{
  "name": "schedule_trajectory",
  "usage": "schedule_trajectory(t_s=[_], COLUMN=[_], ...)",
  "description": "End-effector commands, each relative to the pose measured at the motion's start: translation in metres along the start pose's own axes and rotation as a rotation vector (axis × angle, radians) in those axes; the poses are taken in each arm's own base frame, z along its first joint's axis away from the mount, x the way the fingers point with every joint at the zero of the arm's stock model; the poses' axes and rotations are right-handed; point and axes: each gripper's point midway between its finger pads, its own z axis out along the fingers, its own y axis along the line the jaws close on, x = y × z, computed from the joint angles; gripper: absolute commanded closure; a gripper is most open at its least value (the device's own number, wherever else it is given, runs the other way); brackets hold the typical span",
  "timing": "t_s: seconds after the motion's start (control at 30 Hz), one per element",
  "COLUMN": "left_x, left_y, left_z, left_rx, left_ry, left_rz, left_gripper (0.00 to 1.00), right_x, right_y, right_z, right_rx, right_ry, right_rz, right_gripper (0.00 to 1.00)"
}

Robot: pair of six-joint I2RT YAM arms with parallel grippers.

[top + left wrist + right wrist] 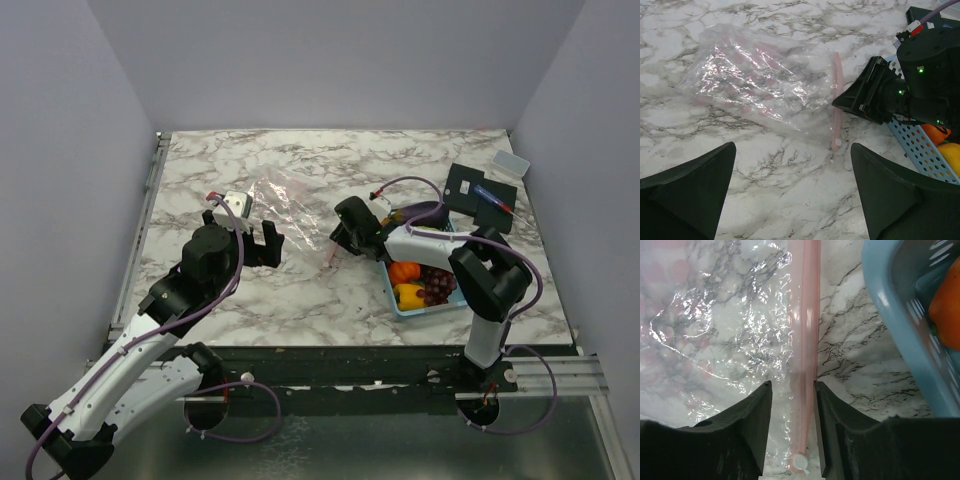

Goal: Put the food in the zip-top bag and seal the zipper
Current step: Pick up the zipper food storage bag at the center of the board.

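Marble counter [300,290]: right pincer [792,390] straddles the zipper [805,315], unclamped.
Centre it squarely before closing (left pincer [792,147] spread wide, idle).

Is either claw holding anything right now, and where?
Left gripper: open, empty. Right gripper straddles the zip-top bag's zipper near its slider; it does not grip yet.

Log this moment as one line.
right gripper: jaws astride zipper; left gripper: open, hovering; zip-top bag: empty, flat; food: in blue basket
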Motion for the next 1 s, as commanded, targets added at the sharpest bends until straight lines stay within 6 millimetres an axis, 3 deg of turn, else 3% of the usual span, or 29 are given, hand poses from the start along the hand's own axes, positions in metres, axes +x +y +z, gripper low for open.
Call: schedule_trajectory(t_s=[0.0,0.7,0.97], left_x=[0.005,0.007,0.007], left_y=[0.001,0.002,0.003], left_z=[0.001,0.004,0.004], left_rx=[0.003,-0.008,-0.01], left_ry=[0.017,0.025,0.025], left_rz=[0.014,0.018,0.019], left_gripper=[0.01,0.01,0.01], right_x=[0.0,0.006,0.004], right_y=[-0.009,-0.02,-0.013], right_z=[0.012,0.024,0.028], right_rx=[0.021,0.025,-0.015], right_ry=[-0.012,-0.003,-0.011], right_rz=[0.004,0.024,0.039], right_gripper=[0.56,0.72,0.82])
